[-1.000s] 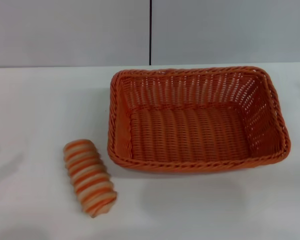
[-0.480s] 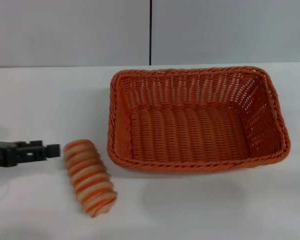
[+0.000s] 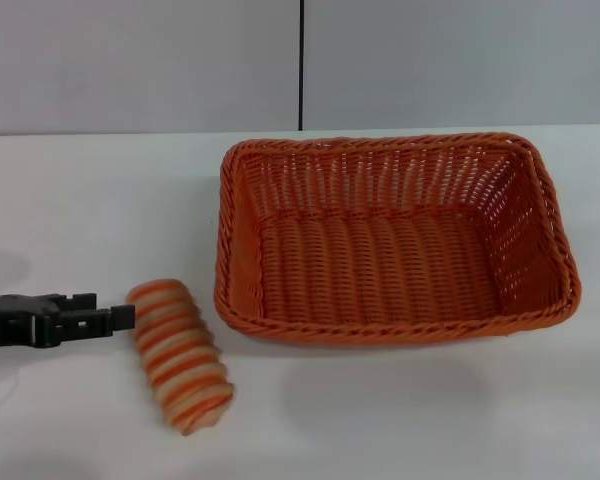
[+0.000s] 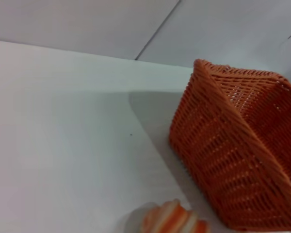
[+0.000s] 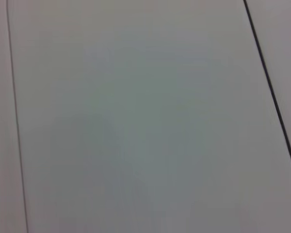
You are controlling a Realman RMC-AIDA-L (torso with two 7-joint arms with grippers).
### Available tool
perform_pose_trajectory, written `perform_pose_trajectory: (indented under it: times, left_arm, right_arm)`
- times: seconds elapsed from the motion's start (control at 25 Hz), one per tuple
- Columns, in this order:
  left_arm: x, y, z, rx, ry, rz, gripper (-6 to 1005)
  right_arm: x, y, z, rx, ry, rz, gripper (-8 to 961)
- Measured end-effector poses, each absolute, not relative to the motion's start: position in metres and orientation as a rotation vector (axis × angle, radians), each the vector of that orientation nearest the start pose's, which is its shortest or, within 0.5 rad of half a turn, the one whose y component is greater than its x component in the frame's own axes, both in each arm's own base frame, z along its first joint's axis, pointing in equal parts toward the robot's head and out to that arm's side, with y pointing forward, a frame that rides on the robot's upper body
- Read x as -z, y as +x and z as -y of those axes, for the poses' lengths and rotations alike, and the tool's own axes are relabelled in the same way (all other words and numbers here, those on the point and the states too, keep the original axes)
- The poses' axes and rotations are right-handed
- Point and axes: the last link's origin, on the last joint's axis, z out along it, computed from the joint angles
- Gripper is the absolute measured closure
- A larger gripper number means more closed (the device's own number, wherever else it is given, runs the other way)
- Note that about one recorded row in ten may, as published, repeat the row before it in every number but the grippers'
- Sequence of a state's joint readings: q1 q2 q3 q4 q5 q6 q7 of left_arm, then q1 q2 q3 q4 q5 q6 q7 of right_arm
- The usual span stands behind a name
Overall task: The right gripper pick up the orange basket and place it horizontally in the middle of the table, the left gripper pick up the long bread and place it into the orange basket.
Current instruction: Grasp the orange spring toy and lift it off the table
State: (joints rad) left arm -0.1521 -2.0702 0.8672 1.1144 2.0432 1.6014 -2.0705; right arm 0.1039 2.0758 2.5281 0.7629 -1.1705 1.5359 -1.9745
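The basket [image 3: 395, 240] already sits lengthwise mid-surface [image 3: 100, 200], empty. The bread [image 3: 178, 354] lies just left of it, not yet lifted. The left tool [image 3: 123, 318] is low beside the bread's end, spread open. The right tool is out of sight.

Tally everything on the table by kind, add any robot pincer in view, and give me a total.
Baskets: 1, the orange basket, empty
Breads: 1, the long bread lying on the table left of the basket
Pincers: 1, the left pincer at the bread's end; the right pincer is out of view
Total: 3
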Motion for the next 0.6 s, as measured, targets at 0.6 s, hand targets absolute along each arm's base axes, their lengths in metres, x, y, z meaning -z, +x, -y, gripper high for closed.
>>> perform_pose_trajectory:
  times: [0.6]
  left_arm:
    - [-0.019,-0.337,-0.251,0.494,-2.473,1.309,236]
  right_arm:
    - [-0.124,0.342,-0.247,-1.081,-1.76,-0.482,343]
